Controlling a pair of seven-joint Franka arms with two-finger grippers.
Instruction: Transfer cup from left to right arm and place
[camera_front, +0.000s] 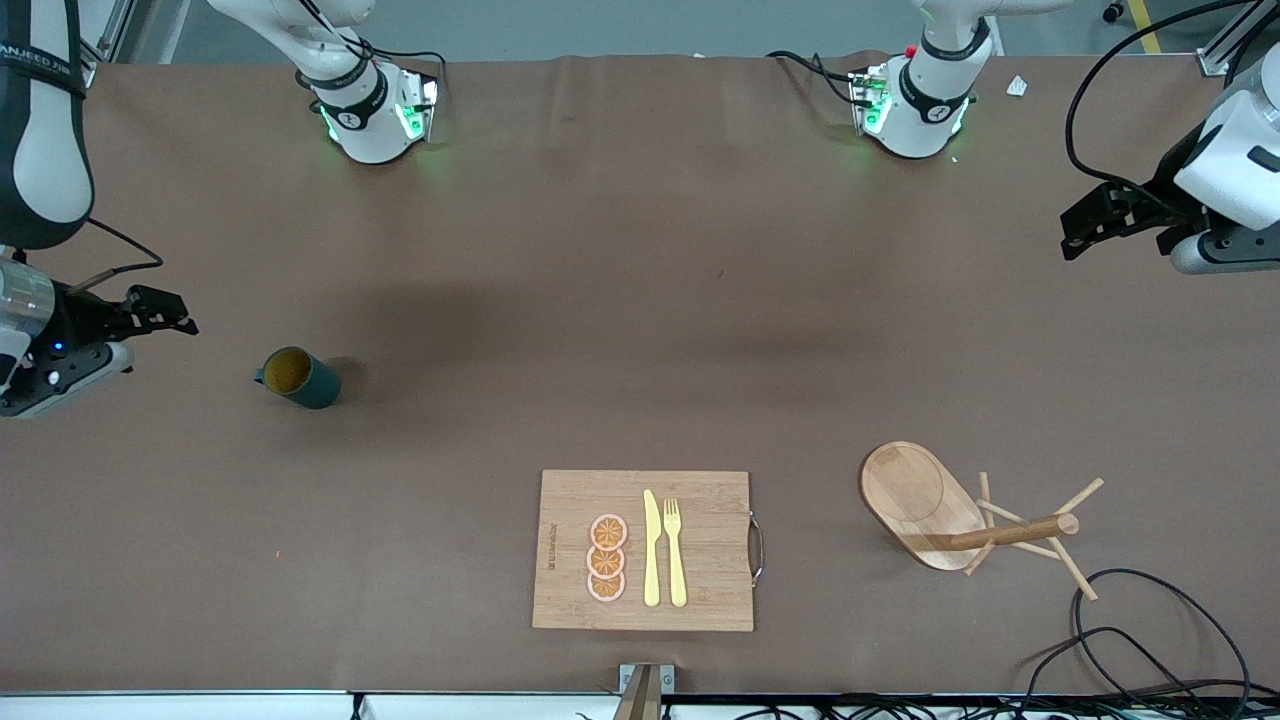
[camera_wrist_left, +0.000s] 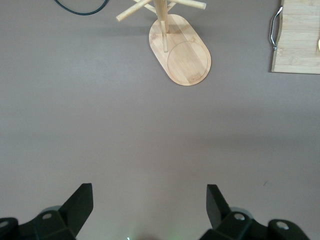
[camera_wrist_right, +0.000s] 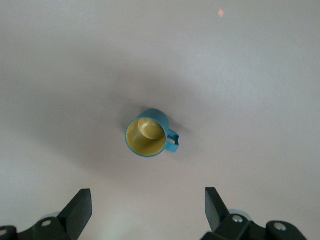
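Partly legible lettering on dark arm band (camera_front: 40, 55); nothing else readable.

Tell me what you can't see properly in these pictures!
- Right gripper: the front view's edge cuts off most of its arm.
- Left gripper: the same view's other edge cuts off its arm.
- Cutting board: the left wrist view shows only one corner with the handle.
- Printed mark on the cutting board: too small to read in the front view.
- Cup: seen from above in the right wrist view, its outside wall mostly hidden.
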